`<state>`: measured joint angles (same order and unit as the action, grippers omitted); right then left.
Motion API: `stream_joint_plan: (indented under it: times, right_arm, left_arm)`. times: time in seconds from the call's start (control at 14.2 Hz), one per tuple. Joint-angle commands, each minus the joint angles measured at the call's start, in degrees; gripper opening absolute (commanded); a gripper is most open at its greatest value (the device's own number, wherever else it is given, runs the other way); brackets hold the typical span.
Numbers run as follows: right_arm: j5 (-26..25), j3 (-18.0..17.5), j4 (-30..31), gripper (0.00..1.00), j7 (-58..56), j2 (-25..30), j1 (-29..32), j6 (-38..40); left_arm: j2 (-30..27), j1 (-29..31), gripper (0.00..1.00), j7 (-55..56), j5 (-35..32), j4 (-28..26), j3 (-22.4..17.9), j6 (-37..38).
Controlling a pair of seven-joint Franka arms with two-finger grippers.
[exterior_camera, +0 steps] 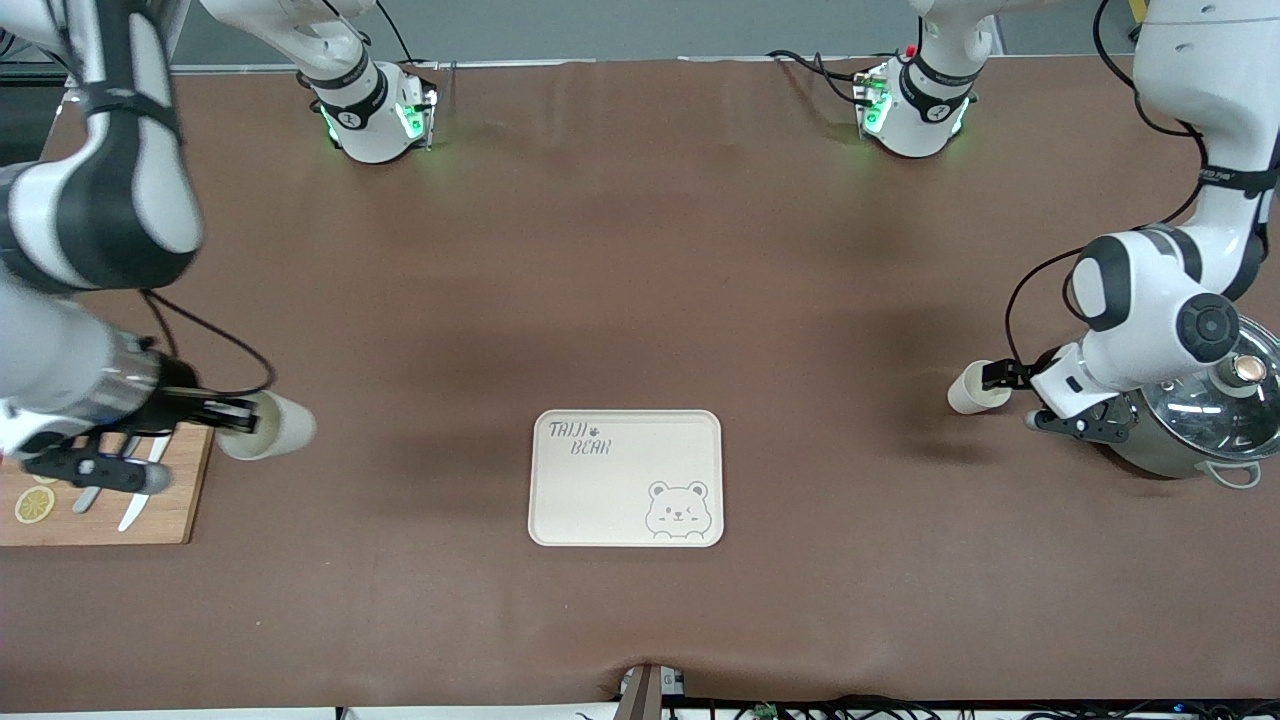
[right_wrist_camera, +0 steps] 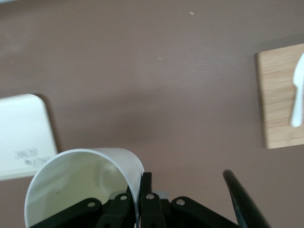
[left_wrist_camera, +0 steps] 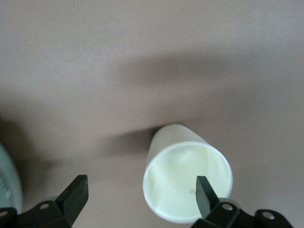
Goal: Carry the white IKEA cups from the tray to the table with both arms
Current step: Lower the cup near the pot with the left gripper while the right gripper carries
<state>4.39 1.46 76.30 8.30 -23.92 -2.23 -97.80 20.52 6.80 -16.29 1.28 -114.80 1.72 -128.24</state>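
One white cup [exterior_camera: 268, 426] is upright in my right gripper [exterior_camera: 235, 418], over the table beside the cutting board. In the right wrist view the gripper [right_wrist_camera: 140, 183] is shut on the cup's wall [right_wrist_camera: 83, 178], one finger inside the rim and one outside. The other white cup [exterior_camera: 972, 389] stands upright at the left arm's end of the table, its mouth toward my left gripper [exterior_camera: 1012, 398]. In the left wrist view that gripper [left_wrist_camera: 141, 194] is open wide around the cup [left_wrist_camera: 185, 180]. One of its fingers [left_wrist_camera: 205, 194] is inside the rim and the other is well clear.
A cream tray [exterior_camera: 620, 500] with a bear drawing lies mid-table, nearer the front camera; its corner shows in the right wrist view [right_wrist_camera: 21, 133]. A wooden cutting board [exterior_camera: 170, 510] with knives and a lemon slice sits under the right arm. A steel pot [exterior_camera: 1165, 450] with a glass lid stands under the left arm.
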Motion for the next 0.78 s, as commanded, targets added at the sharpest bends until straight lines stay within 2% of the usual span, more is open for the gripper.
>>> stream_joint_plan:
  times: [0.0, 0.14, 0.35, 0.49, 0.71]
  right_arm:
    - [0.53, -1.29, 8.22, 0.0, -8.62, 0.72, 3.97, -6.76]
    - [0.53, -1.29, 15.6, 0.0, -13.3, 1.51, 5.74, -15.72]
    - [0.53, -1.29, 24.48, 0.0, -13.31, 1.07, 5.31, -29.68]
    - [0.53, -1.38, 28.1, 0.0, -13.31, 0.46, 5.21, -36.91]
    - [0.53, -1.46, 31.88, 0.0, -13.22, -1.38, 4.78, -45.0]
  left_arm:
    - [-2.59, -0.04, 1.0, 2.74, -1.72, 5.26, 0.47, 9.38]
    - [-1.8, -0.39, 1.0, 5.55, -1.72, 13.24, 0.82, 16.32]
    - [1.71, -3.02, 1.0, 12.83, -1.72, 24.15, 0.91, 20.92]
    - [3.03, -4.43, 1.0, 16.62, -1.28, 27.6, 1.0, 20.93]
    - [3.65, -8.2, 1.0, 20.58, -1.1, 29.89, 1.0, 20.92]
